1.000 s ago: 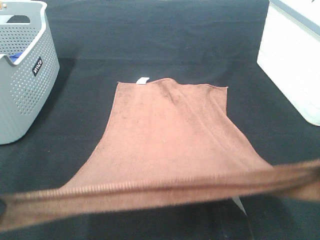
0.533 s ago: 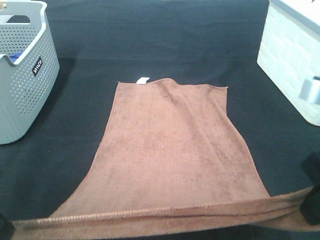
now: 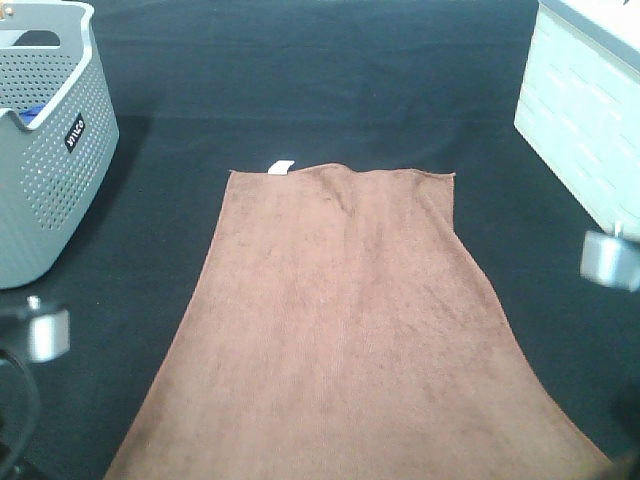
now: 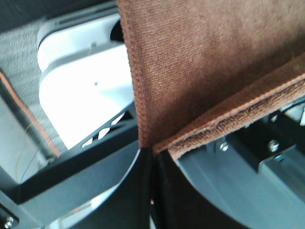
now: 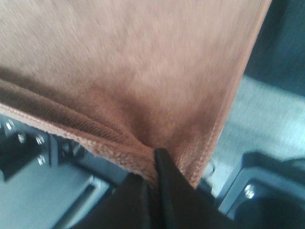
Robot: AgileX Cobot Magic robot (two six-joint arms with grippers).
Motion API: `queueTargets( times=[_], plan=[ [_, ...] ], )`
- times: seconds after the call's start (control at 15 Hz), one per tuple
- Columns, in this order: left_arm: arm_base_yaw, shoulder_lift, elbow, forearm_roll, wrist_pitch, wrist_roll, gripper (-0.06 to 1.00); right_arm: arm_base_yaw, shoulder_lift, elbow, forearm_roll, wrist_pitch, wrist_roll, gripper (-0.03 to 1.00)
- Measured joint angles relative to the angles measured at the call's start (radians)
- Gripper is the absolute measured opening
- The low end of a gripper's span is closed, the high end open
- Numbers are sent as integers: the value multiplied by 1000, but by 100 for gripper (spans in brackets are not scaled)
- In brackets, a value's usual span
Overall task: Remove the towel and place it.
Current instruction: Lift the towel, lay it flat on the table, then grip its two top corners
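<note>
The brown towel (image 3: 340, 320) lies spread along the black table, its far edge with a small white tag (image 3: 281, 165) toward the back and its near edge running out of the bottom of the exterior view. In the left wrist view my left gripper (image 4: 147, 155) is shut on one near corner of the towel (image 4: 200, 71). My right gripper (image 5: 153, 162) is shut on the other near corner of the towel (image 5: 119, 62), which stretches away taut. Neither pair of fingertips shows in the exterior view.
A grey perforated basket (image 3: 45, 150) stands at the back left with a bit of blue cloth (image 3: 30, 113) inside. A white box (image 3: 585, 120) stands at the back right. Blurred grey arm parts show at the left (image 3: 45, 333) and at the right (image 3: 610, 258).
The towel's near edge, held up across the view a second ago, has dropped and gone out of the bottom of the frame. The cloth now lies flatter and stretched out.
</note>
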Motion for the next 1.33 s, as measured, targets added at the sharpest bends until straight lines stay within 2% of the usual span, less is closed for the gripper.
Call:
queueTargets(
  times=[0.27,0.6,0.8,0.87,0.93,1.0,1.07,1.13,1.2,1.27,1.33],
  plan=[
    [-17,105,-1,-29,1,8,0,-1,33,36,1,-48,-9,1],
    [-17,226,-18,-27,-6,57,1,-2,274,36,27,-123,-59,1],
    [-17,254,-18,-53,-38,92,10,-4,345,36,39,-155,-86,5],
    [-17,254,-17,-65,-48,98,17,-4,347,36,42,-158,-88,10],
    [-17,254,-17,-67,-50,98,19,-4,347,36,42,-159,-89,16],
    [-17,254,-17,-85,-58,99,31,-4,347,36,45,-167,-89,29],
    [-17,254,-17,-91,-60,99,40,-4,347,36,54,-176,-85,34],
    [-17,254,-17,-91,-65,99,50,-5,347,36,63,-180,-75,49],
    [-17,254,-17,-91,-67,99,54,-7,347,36,64,-180,-70,54],
    [-17,254,-17,-100,-70,99,61,-7,347,36,61,-180,-63,65],
    [-17,254,-17,-106,-72,99,63,-7,347,36,58,-180,-63,68]
  ],
)
